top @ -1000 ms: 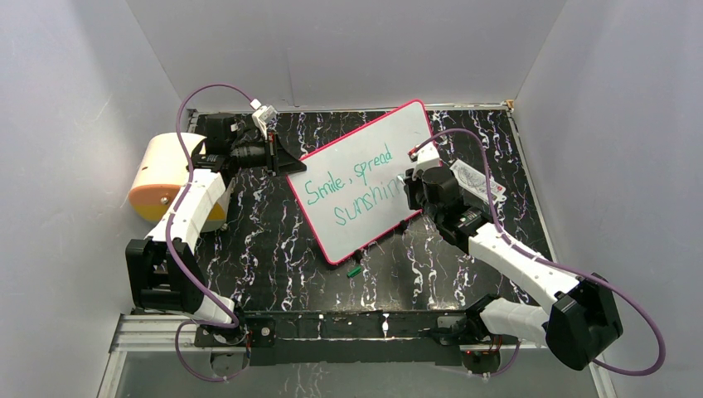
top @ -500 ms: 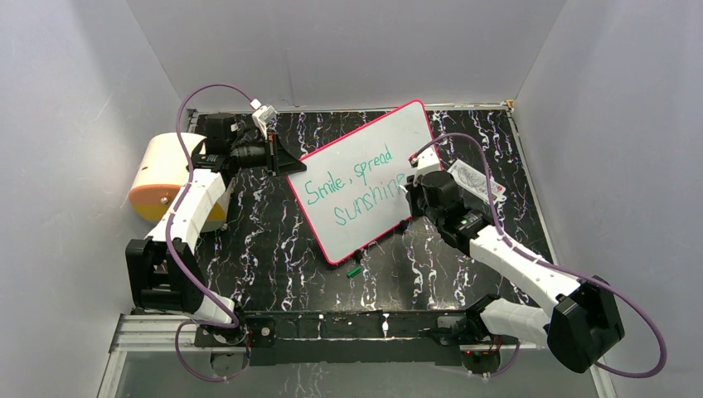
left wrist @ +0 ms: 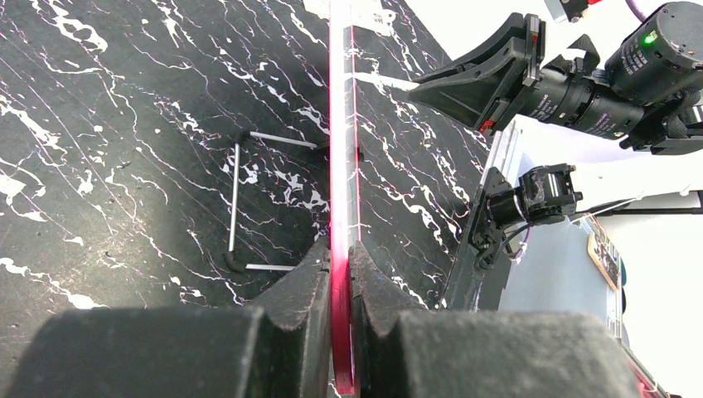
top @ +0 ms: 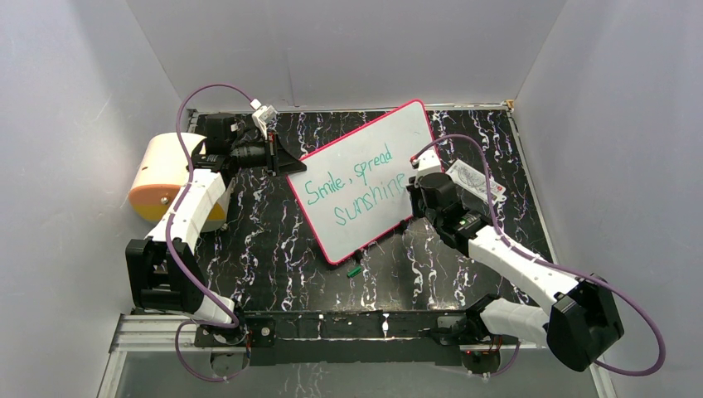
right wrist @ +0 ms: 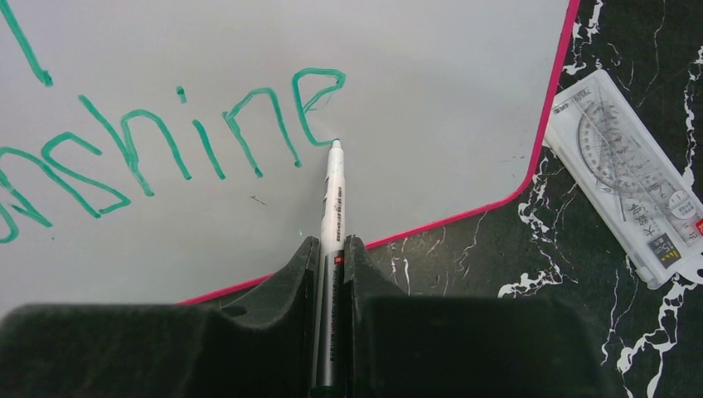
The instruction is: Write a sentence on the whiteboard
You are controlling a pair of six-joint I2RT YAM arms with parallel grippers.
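right wrist: pen tip at the end of "sunshine", board pinched by the other arm

top view has the whiteboard (top: 365, 178) mid-frame, turned at an angle on the black marbled table (top: 265, 240), with the sentence (top: 352, 191) "smile, spread sunshine" in teal on two lines. the left tool (left wrist: 340, 257) is clamped on the board's red rim at its left corner. the right tool (right wrist: 332, 245) is closed on a slim pen (right wrist: 333, 186) whose tip sits at the tail of the last "e". the board looks thin, stiff and light with a slick face, so it would likely pivot or skid under pen pressure. the rim is the place to hold it, not the written face, which would smear. the pen is narrow and smooth, best pinched along its barrel. the writing looks complete.
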